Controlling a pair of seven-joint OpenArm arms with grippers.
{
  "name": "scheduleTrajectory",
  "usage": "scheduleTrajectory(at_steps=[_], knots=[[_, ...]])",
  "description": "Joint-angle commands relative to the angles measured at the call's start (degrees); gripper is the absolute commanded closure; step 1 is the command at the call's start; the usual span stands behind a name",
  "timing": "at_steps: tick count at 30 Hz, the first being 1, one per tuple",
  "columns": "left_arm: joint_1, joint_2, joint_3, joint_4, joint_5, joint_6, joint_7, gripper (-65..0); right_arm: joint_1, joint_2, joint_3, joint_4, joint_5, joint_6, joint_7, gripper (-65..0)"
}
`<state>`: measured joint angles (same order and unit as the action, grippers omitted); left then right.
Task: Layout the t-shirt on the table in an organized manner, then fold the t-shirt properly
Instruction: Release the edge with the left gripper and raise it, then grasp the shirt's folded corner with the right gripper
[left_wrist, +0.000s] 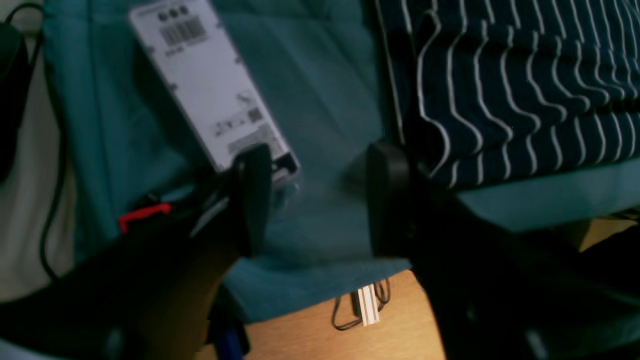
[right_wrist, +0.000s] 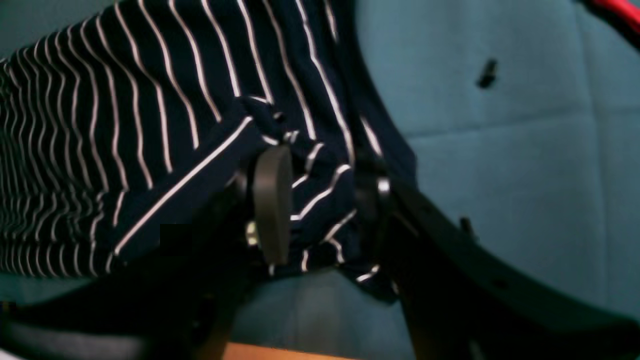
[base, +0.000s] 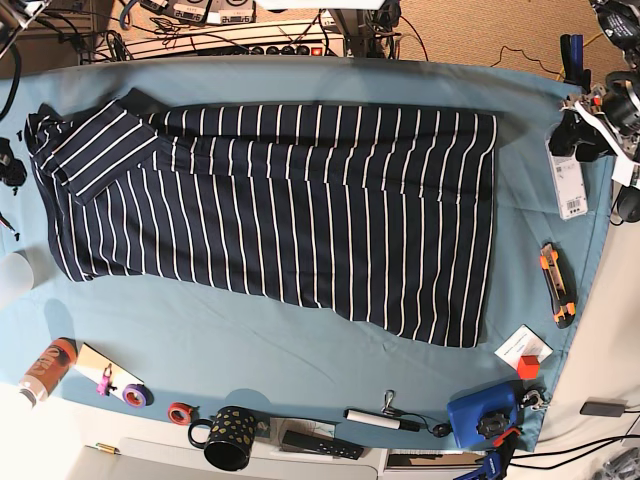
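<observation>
Lying spread on the table (base: 300, 350); navy white-striped t-shirt (base: 290, 200), sleeve folded.

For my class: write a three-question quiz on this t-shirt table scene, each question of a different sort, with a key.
1. True or false: the t-shirt lies spread out on the table.
2. The left gripper has its jaws: A) open over the table's bare cloth, B) shut on a sleeve, C) shut on a pen.
3. What colours is the utility knife beside the t-shirt?
Key: 1 true; 2 A; 3 orange and black.
</observation>
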<state>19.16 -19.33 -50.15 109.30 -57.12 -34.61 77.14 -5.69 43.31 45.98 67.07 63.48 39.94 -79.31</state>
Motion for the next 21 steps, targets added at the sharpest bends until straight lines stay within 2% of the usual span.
scheduleTrajectory(at_steps=[1,2,9,15,21], knots=[[-0.17,-1.22,-0.17,0.92,-1.25,-0.74,-1.16,-31.3,1.05,2.05,-0.42,0.74,1.16,0.06,0.66,-21.5],[-0.15,-1.33,-0.15,0.92,-1.46,-1.53,-1.29,-31.3,1.49,2.05,-1.42,0.74,1.05,0.06,0.66,-21.5],[-0.11,-1.92,0.68,0.92,-3.15,-1.49,-0.63,-31.3,1.88,1.16,-9.92,0.76,0.15,0.06,0.04,-21.4],[-0.11,-2.12,0.68,0.92,-3.13,-1.49,-0.66,-31.3,1.84,0.02,-10.03,0.85,-0.39,0.06,-0.69,-21.4],[-0.11,-2.1,0.68,0.92,-3.15,-1.46,-1.62,-31.3,1.51,-0.13,-10.05,0.85,-6.88,0.06,-0.69,-21.4]])
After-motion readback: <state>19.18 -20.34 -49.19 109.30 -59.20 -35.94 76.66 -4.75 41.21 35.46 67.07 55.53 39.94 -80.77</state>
